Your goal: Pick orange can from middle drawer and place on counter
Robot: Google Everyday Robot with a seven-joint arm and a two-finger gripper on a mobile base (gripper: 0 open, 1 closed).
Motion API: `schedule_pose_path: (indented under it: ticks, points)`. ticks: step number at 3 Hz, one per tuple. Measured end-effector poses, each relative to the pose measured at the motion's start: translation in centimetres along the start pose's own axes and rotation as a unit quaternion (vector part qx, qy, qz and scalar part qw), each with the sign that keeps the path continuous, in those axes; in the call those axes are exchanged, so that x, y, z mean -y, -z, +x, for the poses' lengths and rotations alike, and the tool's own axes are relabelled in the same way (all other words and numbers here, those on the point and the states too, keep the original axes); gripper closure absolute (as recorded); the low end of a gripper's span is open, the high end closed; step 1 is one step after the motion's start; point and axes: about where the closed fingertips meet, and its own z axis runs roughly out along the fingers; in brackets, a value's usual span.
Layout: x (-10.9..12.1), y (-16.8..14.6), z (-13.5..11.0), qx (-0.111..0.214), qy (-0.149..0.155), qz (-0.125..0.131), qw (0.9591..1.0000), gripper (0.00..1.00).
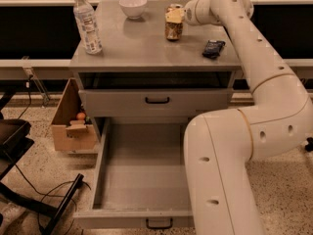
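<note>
Counter (146, 48), grey and square, fills the upper centre above a speckled floor (288, 199). It bears one bottle (87, 22), one bowl (133, 6), one dark packet (213, 48) and one orange can (173, 29), upright at top centre. At the can's top sits the gripper (175, 17), its hold impossible to tell; the middle drawer (144, 180) stands open at lower centre, one box (68, 126) to its left.

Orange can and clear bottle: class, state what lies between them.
Camera view: bare counter only; the bowl sits farther back. The gripper is at the orange can.

The can (173, 31) stands upright on the counter (142, 45), near the middle of its depth. The gripper (175, 15) is at the can's top. The drawer (142, 175) is pulled out.
</note>
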Motion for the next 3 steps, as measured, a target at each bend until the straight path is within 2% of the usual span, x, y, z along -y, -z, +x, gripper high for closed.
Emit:
schedule_pose_path:
  ticks: [2, 3]
  points:
    - [0.00, -0.01, 0.00, 0.000, 0.000, 0.000, 1.0000, 0.05]
    - [-0.01, -0.01, 0.01, 0.000, 0.000, 0.000, 1.0000, 0.00]
